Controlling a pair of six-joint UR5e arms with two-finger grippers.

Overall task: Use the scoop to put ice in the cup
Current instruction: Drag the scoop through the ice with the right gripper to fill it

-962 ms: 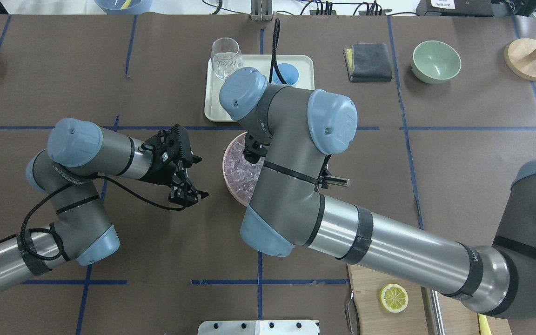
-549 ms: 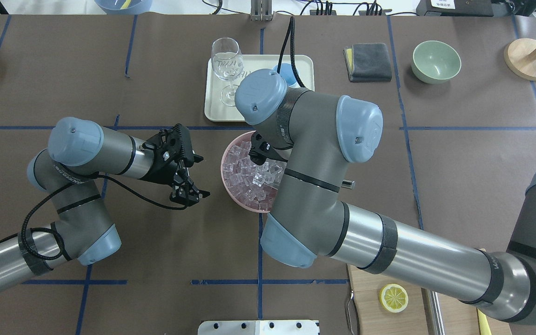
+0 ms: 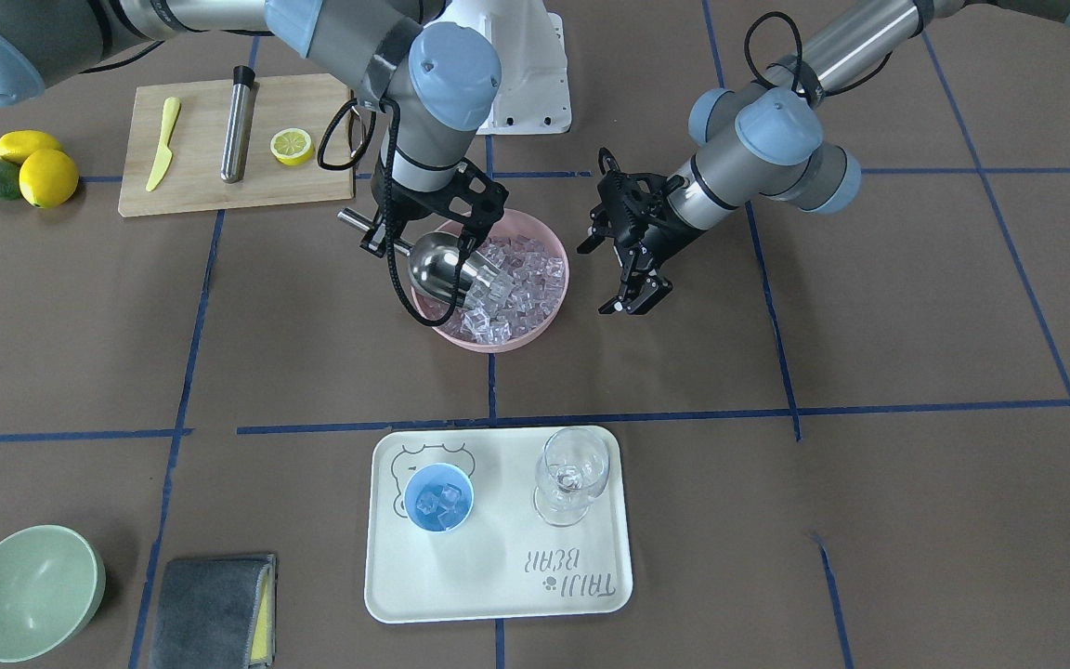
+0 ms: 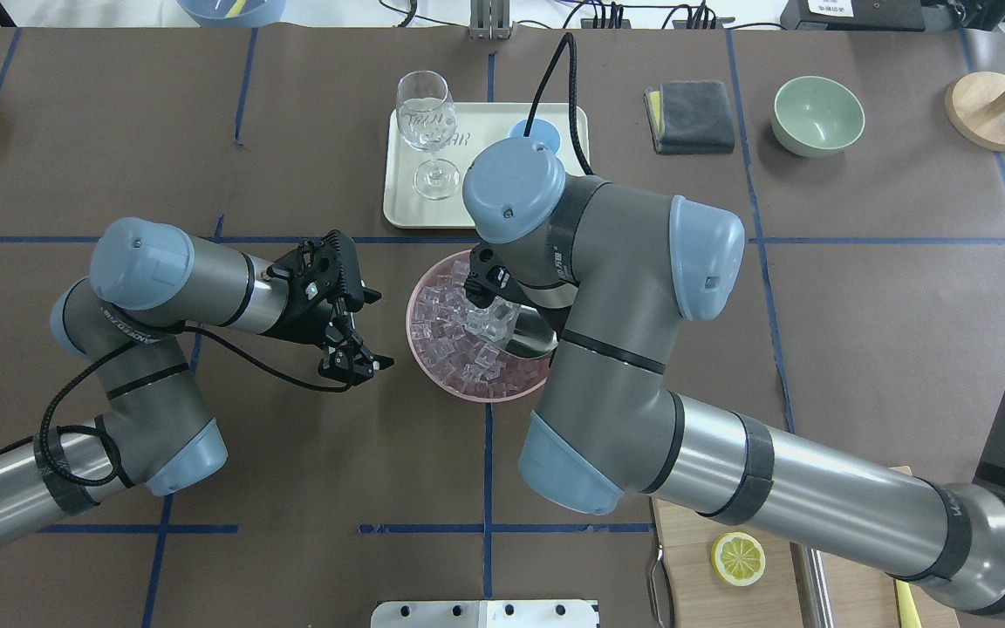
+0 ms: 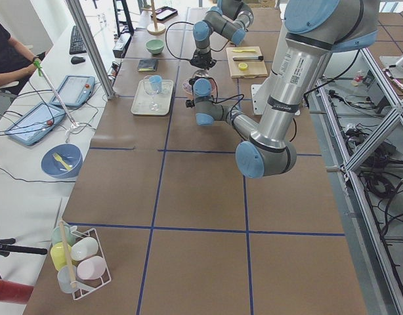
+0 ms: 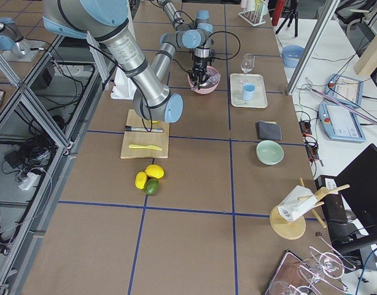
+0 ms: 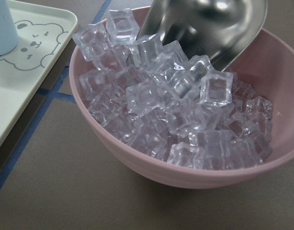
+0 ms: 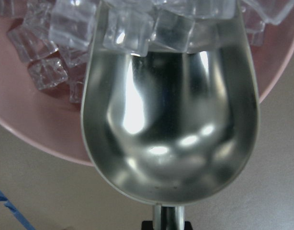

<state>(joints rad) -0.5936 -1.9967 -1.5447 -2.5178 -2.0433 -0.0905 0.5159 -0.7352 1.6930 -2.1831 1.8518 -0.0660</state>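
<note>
My right gripper [image 3: 386, 237] is shut on the thin rod handle of the steel scoop [image 3: 447, 265]. The scoop's mouth is pushed into the ice [image 3: 521, 279] in the pink bowl [image 3: 498, 339]. In the right wrist view the scoop's trough [image 8: 171, 124] is mostly bare, with cubes [image 8: 128, 28] at its lip. My left gripper [image 3: 635, 299] is open and empty, beside the bowl and apart from it. The light-blue cup [image 3: 437, 497] stands on the cream tray [image 3: 498, 576] and holds a few cubes.
A clear wine glass [image 3: 572, 474] stands on the tray beside the cup. A pale green bowl [image 3: 29, 590] and a grey cloth [image 3: 210, 595] lie to the side. A cutting board [image 3: 210, 186] carries a lemon half, a steel cylinder and a yellow knife.
My right arm has swung to the right in the overhead view, uncovering more of the bowl, and the scoop now lies in the ice. The left arm has not moved.
</note>
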